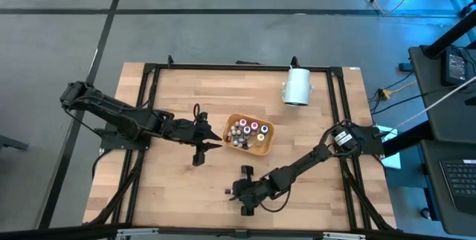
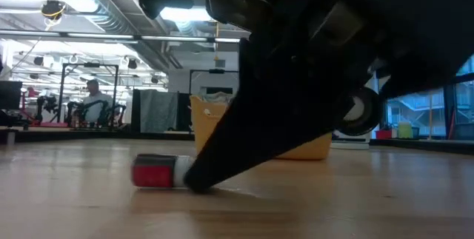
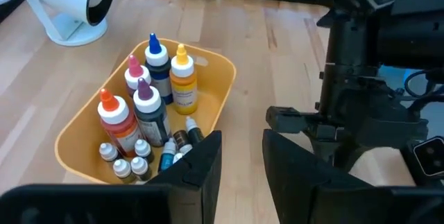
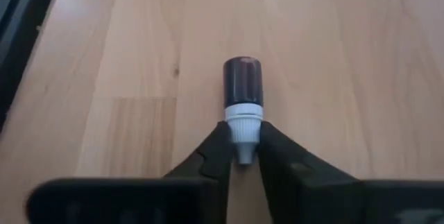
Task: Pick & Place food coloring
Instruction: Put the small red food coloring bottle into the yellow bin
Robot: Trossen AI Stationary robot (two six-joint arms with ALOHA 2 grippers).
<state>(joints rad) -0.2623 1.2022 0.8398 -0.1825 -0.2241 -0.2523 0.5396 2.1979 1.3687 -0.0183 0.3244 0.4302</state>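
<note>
Hovering beside the tray (image 1: 265, 142), the left gripper (image 1: 210, 145) is waiting with its fingers parted and nothing between them. Most bottles (image 3: 156, 78) are standing or lying inside the tray, well apart from the loose vial (image 4: 242, 92). That vial is lying on its side on the table (image 1: 178, 188), near the front edge. The right gripper (image 4: 241, 156) is pinching its white cap end, while the dark body is sticking out beyond the fingertips. Being tiny, light, stiff and smooth, it is likely to swivel or slip; gripping the wider body would probably be steadier.
</note>
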